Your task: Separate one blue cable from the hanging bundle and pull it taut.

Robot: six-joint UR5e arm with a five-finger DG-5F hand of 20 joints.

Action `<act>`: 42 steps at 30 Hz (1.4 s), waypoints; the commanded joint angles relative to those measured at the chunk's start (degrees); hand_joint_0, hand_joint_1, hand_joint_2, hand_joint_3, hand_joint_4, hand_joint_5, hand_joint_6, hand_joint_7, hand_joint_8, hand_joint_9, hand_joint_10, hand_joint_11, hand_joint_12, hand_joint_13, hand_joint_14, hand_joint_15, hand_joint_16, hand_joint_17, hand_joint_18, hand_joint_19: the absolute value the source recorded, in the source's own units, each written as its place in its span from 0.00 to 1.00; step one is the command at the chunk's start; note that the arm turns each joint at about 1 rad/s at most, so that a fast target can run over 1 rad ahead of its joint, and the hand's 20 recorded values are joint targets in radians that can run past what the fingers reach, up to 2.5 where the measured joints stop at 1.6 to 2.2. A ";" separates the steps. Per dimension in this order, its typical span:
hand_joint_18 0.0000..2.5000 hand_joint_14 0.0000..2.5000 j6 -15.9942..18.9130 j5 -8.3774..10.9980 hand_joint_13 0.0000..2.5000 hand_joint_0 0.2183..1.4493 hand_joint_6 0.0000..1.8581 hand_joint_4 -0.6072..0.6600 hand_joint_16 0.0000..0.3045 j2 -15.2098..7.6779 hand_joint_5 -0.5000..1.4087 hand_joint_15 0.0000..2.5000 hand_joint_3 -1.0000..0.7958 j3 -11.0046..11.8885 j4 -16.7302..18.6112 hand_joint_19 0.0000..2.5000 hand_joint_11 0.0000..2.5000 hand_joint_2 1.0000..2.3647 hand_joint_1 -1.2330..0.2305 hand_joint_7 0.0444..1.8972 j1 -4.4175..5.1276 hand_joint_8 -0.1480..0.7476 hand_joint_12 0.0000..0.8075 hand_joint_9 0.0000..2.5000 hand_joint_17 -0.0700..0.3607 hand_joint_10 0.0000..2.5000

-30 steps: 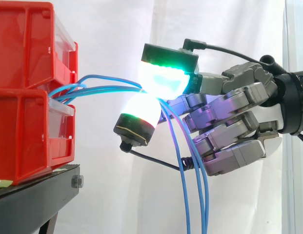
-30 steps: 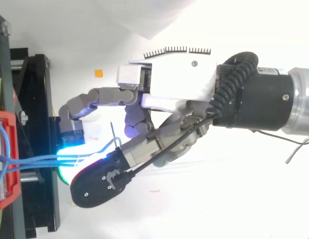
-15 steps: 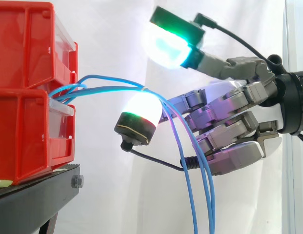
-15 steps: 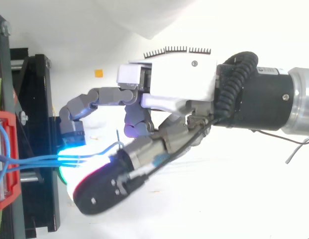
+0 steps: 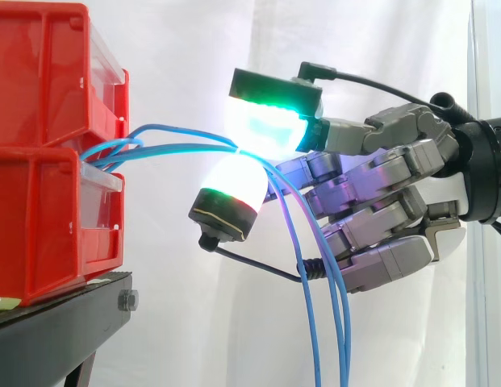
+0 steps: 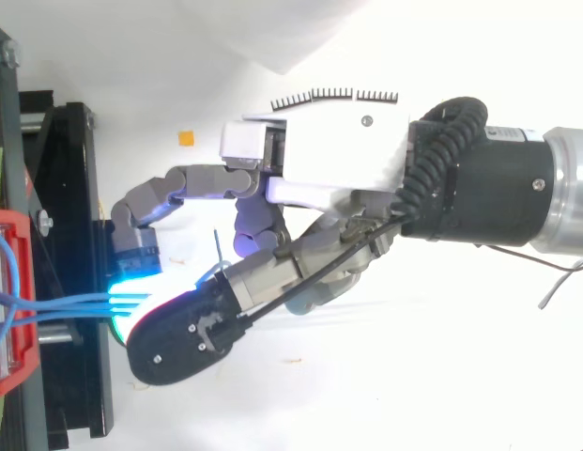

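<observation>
Red bins (image 5: 48, 145), two, stacked at left edge. Three blue cables (image 5: 194, 145) run right, pinched between pads (image 5: 266, 125) of hand (image 5: 379, 210). Open room below.

Stacked red bins (image 5: 48, 153) on black stand (image 5: 56, 322)

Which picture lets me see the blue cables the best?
The side view. There the blue cables leave the red bins, pass between the hand's glowing pads and hang down. The top view shows a short stretch running from the bin to the pads.
</observation>
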 commanded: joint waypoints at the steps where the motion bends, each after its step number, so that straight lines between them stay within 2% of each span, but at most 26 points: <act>1: 0.58 0.67 -0.03 0.02 0.56 0.45 0.27 0.51 0.15 0.00 0.34 0.45 0.28 -0.03 0.00 0.58 0.94 0.00 0.36 0.70 0.00 0.39 0.39 0.95 0.40 0.01; 5: 0.57 0.72 -0.03 0.19 0.55 0.48 0.27 0.49 0.15 0.00 0.34 0.42 0.31 -0.03 0.00 0.59 0.95 0.00 0.33 0.70 0.00 0.40 0.39 0.95 0.40 0.01; 10: 0.57 0.73 -0.03 0.19 0.54 0.47 0.27 0.47 0.15 0.00 0.34 0.43 0.36 -0.03 0.00 0.59 0.95 0.01 0.31 0.70 0.00 0.40 0.39 0.95 0.41 0.01; 13: 0.58 0.69 -0.03 0.19 0.55 0.43 0.27 0.45 0.16 0.00 0.34 0.44 0.41 -0.03 0.00 0.57 0.96 0.01 0.24 0.71 0.09 0.40 0.40 0.95 0.41 0.01; 14: 0.58 0.68 -0.03 0.19 0.55 0.39 0.30 0.50 0.16 0.00 0.33 0.46 0.40 -0.03 0.00 0.57 0.96 0.01 0.17 0.65 0.09 0.41 0.40 0.94 0.41 0.01; 15: 0.58 0.68 -0.03 0.19 0.55 0.34 0.30 0.53 0.16 0.00 0.33 0.46 0.37 -0.03 0.00 0.57 0.97 0.01 0.15 0.64 0.09 0.41 0.42 0.94 0.42 0.01; 16: 0.58 0.67 -0.03 0.19 0.55 0.31 0.31 0.54 0.17 0.00 0.33 0.46 0.31 -0.03 0.00 0.57 0.97 0.00 0.16 0.63 0.09 0.41 0.42 0.94 0.43 0.01; 18: 0.62 0.68 -0.03 0.19 0.57 0.20 0.30 0.56 0.21 0.00 0.33 0.44 0.28 -0.03 0.00 0.54 0.95 0.00 0.28 0.66 0.09 0.43 0.46 0.95 0.49 0.01; 20: 0.63 0.66 -0.03 0.19 0.60 0.12 0.29 0.57 0.26 0.00 0.34 0.43 0.28 0.06 0.00 0.41 0.93 0.00 0.47 0.70 0.09 0.46 0.52 0.97 0.57 0.01; 21: 0.62 0.65 -0.03 0.19 0.61 0.11 0.28 0.57 0.26 0.00 0.34 0.43 0.28 0.06 0.00 0.38 0.92 0.00 0.56 0.70 0.09 0.47 0.53 0.97 0.58 0.01; 24: 0.60 0.64 -0.03 0.19 0.60 0.13 0.30 0.56 0.24 0.00 0.34 0.43 0.28 -0.03 0.00 0.39 0.91 0.00 0.64 0.67 0.09 0.45 0.50 0.96 0.55 0.01; 25: 0.58 0.64 -0.03 0.28 0.59 0.16 0.30 0.55 0.22 0.00 0.33 0.44 0.28 -0.03 0.00 0.42 0.92 0.00 0.68 0.65 0.09 0.43 0.48 0.96 0.52 0.01; 26: 0.57 0.64 -0.03 0.28 0.57 0.20 0.30 0.53 0.19 0.00 0.33 0.44 0.28 -0.03 0.00 0.49 0.92 0.00 0.69 0.64 0.09 0.39 0.44 0.95 0.47 0.01; 27: 0.57 0.64 -0.03 0.28 0.57 0.20 0.30 0.53 0.19 0.00 0.33 0.44 0.28 0.06 0.00 0.49 0.92 0.00 0.69 0.64 0.09 0.39 0.44 0.95 0.47 0.01; 28: 0.56 0.63 -0.03 0.28 0.56 0.24 0.30 0.50 0.16 0.00 0.33 0.46 0.28 -0.03 0.00 0.57 0.92 0.00 0.66 0.64 0.09 0.36 0.40 0.95 0.42 0.01; 29: 0.56 0.63 -0.03 0.28 0.55 0.27 0.30 0.49 0.15 0.00 0.33 0.46 0.28 -0.03 0.00 0.59 0.93 0.00 0.63 0.64 0.00 0.36 0.39 0.95 0.40 0.01; 38: 0.56 0.62 -0.03 0.37 0.56 0.43 0.27 0.47 0.14 0.00 0.34 0.47 0.28 -0.03 0.00 0.59 0.96 0.00 0.40 0.70 0.18 0.36 0.37 0.96 0.38 0.01; 42: 0.56 0.64 -0.03 0.89 0.55 0.46 0.27 0.47 0.14 0.00 0.34 0.46 0.28 -0.03 0.00 0.60 0.97 0.00 0.36 0.70 0.18 0.37 0.39 0.95 0.38 0.01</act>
